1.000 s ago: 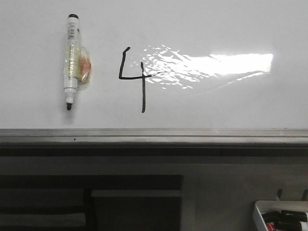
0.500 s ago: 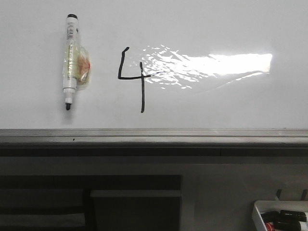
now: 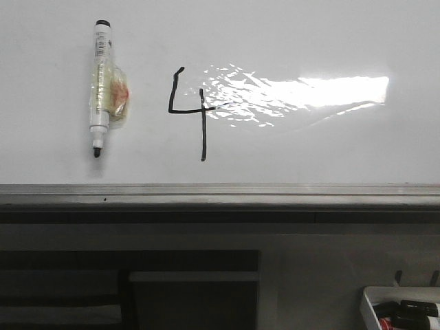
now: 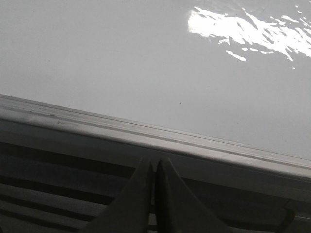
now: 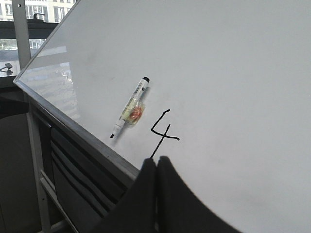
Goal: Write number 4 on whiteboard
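Note:
The whiteboard (image 3: pixel 309 151) fills the upper front view, with a rippled glare patch and a grey rail along its near edge. A black open-topped number 4 (image 3: pixel 189 110) is drawn on it left of the glare. It also shows in the right wrist view (image 5: pixel 164 132). A white marker pen (image 3: pixel 103 86) with a taped pad lies on the board left of the 4, tip toward the rail. It also shows in the right wrist view (image 5: pixel 130 108). My left gripper (image 4: pixel 155 165) is shut and empty below the rail. My right gripper (image 5: pixel 156 162) is shut and empty, off the board.
The grey metal rail (image 3: pixel 220 194) runs across the front view, and dark slatted framing lies below it. A small white tray of markers (image 3: pixel 402 313) sits at the bottom right. Neither arm shows in the front view.

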You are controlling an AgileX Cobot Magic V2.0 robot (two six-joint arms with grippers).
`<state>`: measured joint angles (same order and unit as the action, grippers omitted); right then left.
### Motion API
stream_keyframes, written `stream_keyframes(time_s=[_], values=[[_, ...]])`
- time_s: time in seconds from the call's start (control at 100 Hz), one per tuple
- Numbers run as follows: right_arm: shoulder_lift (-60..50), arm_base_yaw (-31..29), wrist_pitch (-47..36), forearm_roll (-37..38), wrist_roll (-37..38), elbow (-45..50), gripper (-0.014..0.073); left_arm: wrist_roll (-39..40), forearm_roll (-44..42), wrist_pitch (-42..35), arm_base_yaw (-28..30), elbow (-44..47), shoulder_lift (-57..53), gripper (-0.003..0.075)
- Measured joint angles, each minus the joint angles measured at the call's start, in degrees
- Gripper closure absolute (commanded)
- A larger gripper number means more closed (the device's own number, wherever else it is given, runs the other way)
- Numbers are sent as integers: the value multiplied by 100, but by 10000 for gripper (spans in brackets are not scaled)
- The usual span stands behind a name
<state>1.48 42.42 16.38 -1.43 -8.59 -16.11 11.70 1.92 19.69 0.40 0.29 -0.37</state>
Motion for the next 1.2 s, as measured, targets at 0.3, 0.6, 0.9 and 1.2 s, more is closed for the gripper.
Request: stream_keyframes(time_s=[0.3,0.6,0.9,1.2], values=[[0,0,0,0,0,0,656,0,0,0,0,-10,0,741],[0,0,0,0,0,0,656,0,0,10,0,-10,0,741],[0,0,0,0,0,0,656,0,0,10,0,-10,0,741],[0,-996,-54,23,384,0,656,0,0,10,0,-10,0,741]])
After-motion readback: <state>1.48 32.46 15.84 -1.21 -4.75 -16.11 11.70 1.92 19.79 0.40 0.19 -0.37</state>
